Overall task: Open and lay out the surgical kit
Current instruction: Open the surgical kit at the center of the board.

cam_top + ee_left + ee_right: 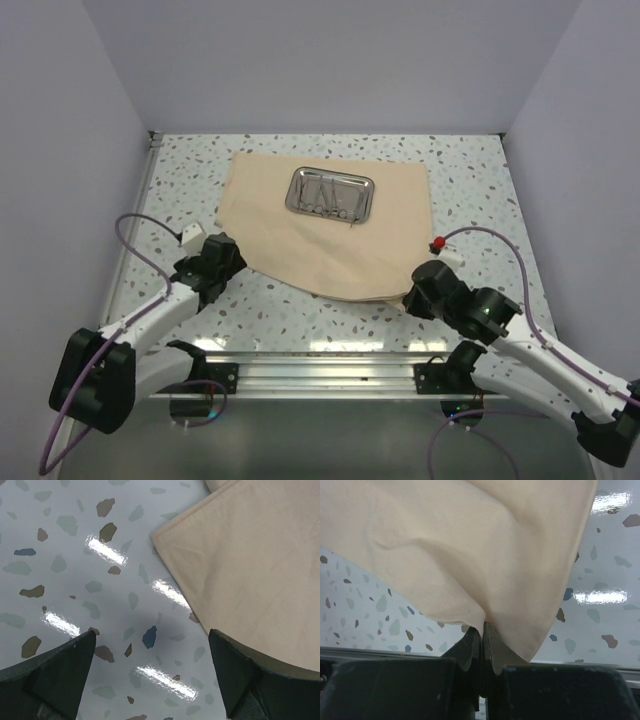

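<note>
**Cloth spread out, right tool pinching its near corner**

At the near edge of the worktop [280,315] we see the right tool [482,630] closed tight on the near-right corner of the beige cloth [330,240], holding a fold raised off the surface. The left tool [150,672] hangs with its fingers spread wide and holds nothing, above bare worktop at the cloth's near-left edge. The cloth lies open from the middle toward the far edge. The steel tray [330,193] sits on its far half, with slim metal instruments [322,203] inside.
</note>
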